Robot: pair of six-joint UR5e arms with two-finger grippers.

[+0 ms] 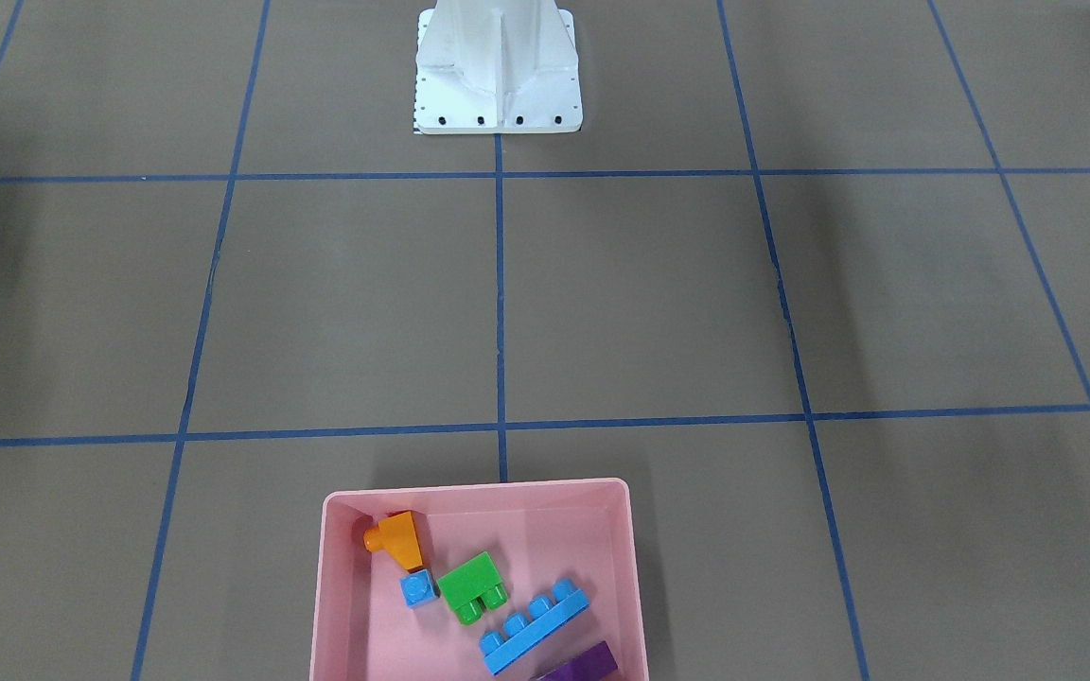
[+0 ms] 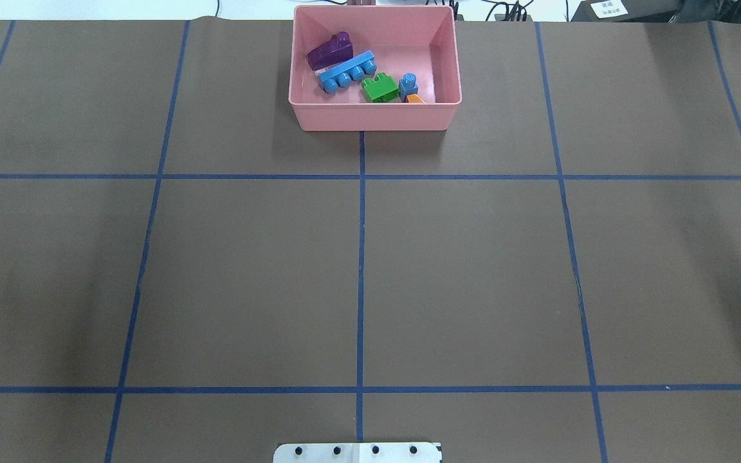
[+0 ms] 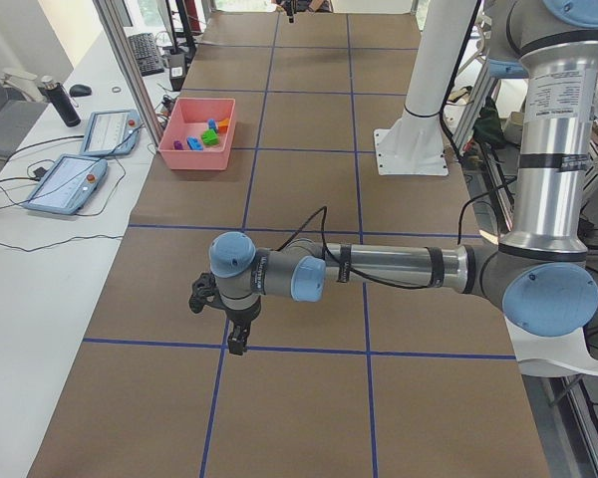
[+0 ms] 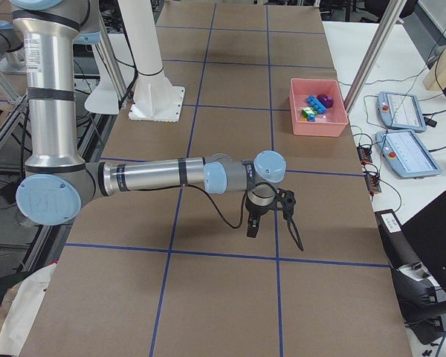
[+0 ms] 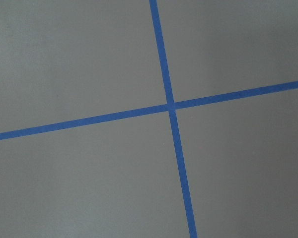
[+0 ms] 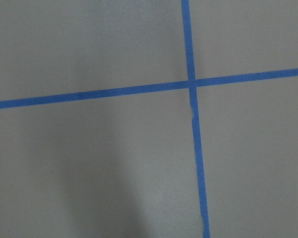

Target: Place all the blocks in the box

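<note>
The pink box (image 1: 479, 492) stands at the table's far edge from the robot, also in the overhead view (image 2: 374, 117). Inside it lie the orange sloped brick (image 1: 400, 539), the tiny blue cube (image 1: 419, 589), the green brick (image 1: 471, 584), the long blue bar (image 1: 534, 624) and the purple bar (image 1: 583, 664). My left gripper (image 3: 237, 334) shows only in the exterior left view, high over bare table, far from the box. My right gripper (image 4: 253, 225) shows in the exterior right view and at the top edge of the exterior left view, likewise far from the box. I cannot tell whether either is open or shut. Both wrist views show only table and blue tape.
The white metal base plate (image 1: 498, 104) sits at the robot's side of the table. Blue tape lines (image 2: 361, 257) divide the brown table into squares. Teach pendants (image 3: 68, 184) lie on a side desk beyond the box.
</note>
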